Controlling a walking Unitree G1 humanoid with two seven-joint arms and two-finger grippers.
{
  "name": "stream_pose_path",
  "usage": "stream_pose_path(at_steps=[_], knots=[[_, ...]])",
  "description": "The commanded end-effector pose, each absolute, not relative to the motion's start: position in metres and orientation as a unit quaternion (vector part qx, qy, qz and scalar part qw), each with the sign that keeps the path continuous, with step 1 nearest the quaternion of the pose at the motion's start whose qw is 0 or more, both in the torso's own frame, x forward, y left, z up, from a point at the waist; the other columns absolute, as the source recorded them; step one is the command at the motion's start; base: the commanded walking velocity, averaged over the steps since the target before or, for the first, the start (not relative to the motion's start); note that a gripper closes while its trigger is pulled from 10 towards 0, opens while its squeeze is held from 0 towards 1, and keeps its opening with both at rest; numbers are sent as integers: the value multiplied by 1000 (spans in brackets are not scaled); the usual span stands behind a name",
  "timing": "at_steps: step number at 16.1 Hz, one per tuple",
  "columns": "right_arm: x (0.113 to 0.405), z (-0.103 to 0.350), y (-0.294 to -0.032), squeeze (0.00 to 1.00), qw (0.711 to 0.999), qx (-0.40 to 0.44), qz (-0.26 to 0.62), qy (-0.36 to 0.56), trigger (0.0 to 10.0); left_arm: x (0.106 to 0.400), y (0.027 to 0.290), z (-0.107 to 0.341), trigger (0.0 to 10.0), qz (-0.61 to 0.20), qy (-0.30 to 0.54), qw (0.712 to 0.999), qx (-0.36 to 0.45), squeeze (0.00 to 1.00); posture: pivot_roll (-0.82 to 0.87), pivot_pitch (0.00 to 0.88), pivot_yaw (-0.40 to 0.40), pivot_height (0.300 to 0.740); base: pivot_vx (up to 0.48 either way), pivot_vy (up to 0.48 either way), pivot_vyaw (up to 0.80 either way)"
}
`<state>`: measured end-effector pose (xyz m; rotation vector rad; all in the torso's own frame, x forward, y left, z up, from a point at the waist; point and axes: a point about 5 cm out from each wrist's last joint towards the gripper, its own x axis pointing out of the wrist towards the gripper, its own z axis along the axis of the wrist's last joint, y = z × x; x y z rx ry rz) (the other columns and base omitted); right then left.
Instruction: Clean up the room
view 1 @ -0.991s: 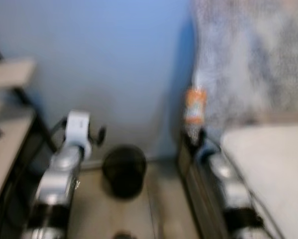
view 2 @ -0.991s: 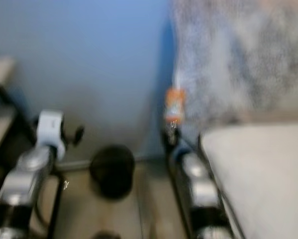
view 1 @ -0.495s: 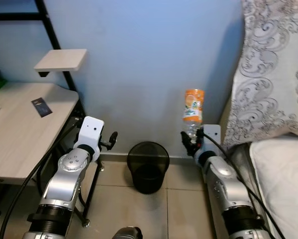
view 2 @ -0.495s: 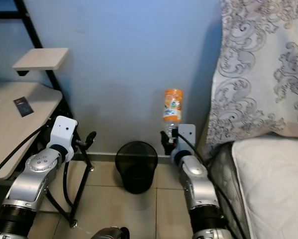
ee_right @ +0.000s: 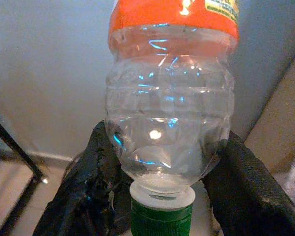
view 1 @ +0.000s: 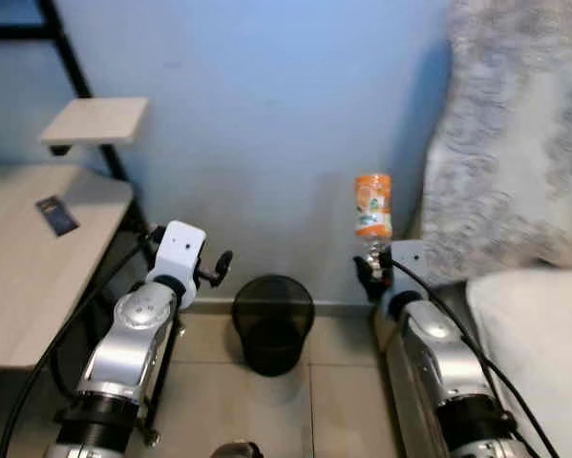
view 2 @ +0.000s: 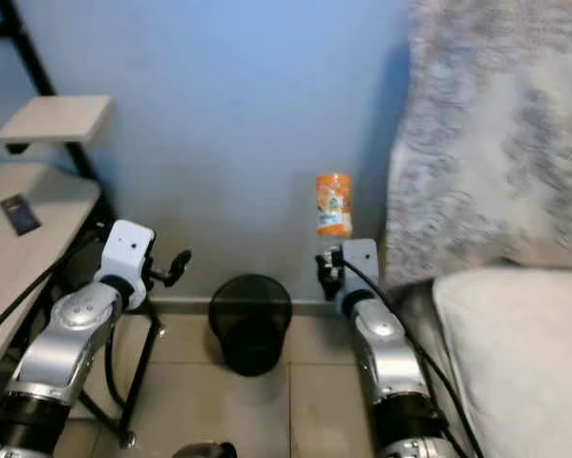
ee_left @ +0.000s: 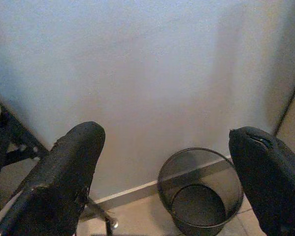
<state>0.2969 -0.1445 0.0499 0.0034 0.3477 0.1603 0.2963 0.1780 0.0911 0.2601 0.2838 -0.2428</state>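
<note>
A clear plastic bottle (view 1: 372,210) with an orange label and green cap stands upside down, my right gripper (view 1: 373,274) shut on its neck end; the right wrist view has the bottle (ee_right: 171,110) between both black fingers (ee_right: 246,184). A black mesh waste bin (view 1: 272,322) sits on the tiled floor against the blue wall, below and left of the bottle. My left gripper (view 1: 219,267) is raised left of the bin and open; in the left wrist view its fingers (ee_left: 68,169) stand wide apart with the bin (ee_left: 200,194) between them, further off.
A light wooden desk (view 1: 28,258) on a black metal frame stands at the left, with a small dark card (view 1: 54,214) on it and a small shelf (view 1: 93,120) above. A bed with a white mattress (view 1: 539,343) and patterned cloth (view 1: 515,162) lies at the right.
The whole picture has shifted and turned slightly blurred, so the camera has moved. The bottle stays held in my right gripper and the left gripper stays open.
</note>
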Motion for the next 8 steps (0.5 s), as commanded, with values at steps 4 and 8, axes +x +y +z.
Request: stream_pose_path(at_steps=[4,8], knots=[[295,41,-146,0,975,-55,96,194,10000,294,178,93,10000,-127,133,973,140,0,58,0,31,740,279,0,400],[293,39,-148,0,971,-73,111,197,10000,292,178,91,10000,-131,136,971,149,0,64,0,26,740,263,0,0]])
